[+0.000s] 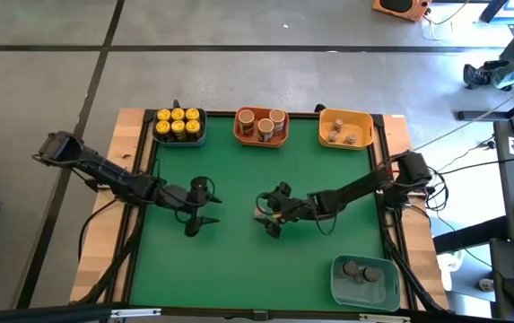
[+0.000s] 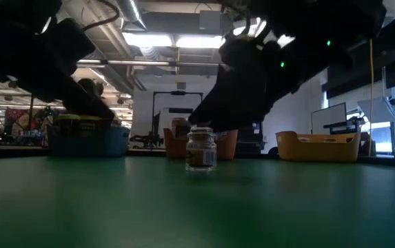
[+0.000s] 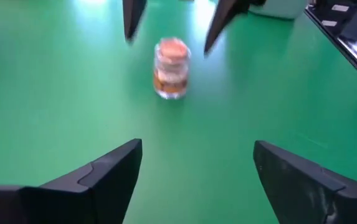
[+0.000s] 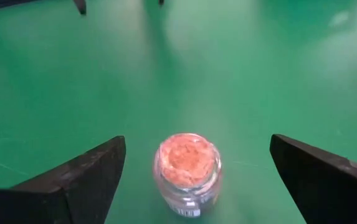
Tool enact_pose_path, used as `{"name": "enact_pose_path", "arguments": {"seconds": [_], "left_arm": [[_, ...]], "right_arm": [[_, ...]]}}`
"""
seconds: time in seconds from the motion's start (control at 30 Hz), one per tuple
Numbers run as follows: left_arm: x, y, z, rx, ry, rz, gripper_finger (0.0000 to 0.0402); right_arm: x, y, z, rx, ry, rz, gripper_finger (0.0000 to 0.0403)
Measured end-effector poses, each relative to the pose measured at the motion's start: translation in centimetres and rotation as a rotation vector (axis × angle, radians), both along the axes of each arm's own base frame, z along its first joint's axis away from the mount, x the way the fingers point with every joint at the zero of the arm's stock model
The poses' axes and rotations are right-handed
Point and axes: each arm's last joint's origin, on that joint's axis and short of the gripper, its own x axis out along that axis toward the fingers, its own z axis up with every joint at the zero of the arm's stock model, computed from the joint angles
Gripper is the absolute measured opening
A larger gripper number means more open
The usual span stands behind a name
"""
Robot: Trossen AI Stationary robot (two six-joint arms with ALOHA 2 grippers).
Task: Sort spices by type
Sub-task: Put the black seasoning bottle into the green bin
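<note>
One small glass spice jar [image 4: 187, 167] with a pale tan top and orange-brown contents stands upright on its base on the green mat, near the table's middle [image 1: 259, 213]; the low view shows the jar [image 2: 200, 148] too. My right gripper [image 4: 197, 140] is open, with one finger on either side of the jar and a clear gap to each. My left gripper [image 1: 209, 209] is also open and hovers left of the jar, pointing at it; in its wrist view the jar [image 3: 172, 68] stands ahead of its spread fingers [image 3: 197, 146].
Along the far edge stand a dark bin of yellow-lidded jars [image 1: 178, 126], an orange bin of tan-lidded jars [image 1: 261, 126] and a yellow bin of tiny jars [image 1: 346, 129]. A teal bin [image 1: 365, 281] with grey-topped jars sits at the near right corner. Bare green mat [image 1: 239, 269] lies between.
</note>
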Motion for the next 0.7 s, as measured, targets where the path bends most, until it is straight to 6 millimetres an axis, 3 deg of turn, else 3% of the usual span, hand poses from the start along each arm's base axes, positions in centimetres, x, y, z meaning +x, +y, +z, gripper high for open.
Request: {"name": "enact_pose_path", "arguments": {"seconds": [0.33,0.7], "left_arm": [[0.7,1.0,0.7,0.185,-0.033,-0.042,0.0306],[0.9,2.0,0.7,0.263,-0.028,-0.033,0.0306]], "right_arm": [[0.9,0.1,-2.8,-0.038,-0.005,0.007,0.0380],[1.2,-0.6,-3.6,-0.049,-0.005,0.003,0.0205]]}}
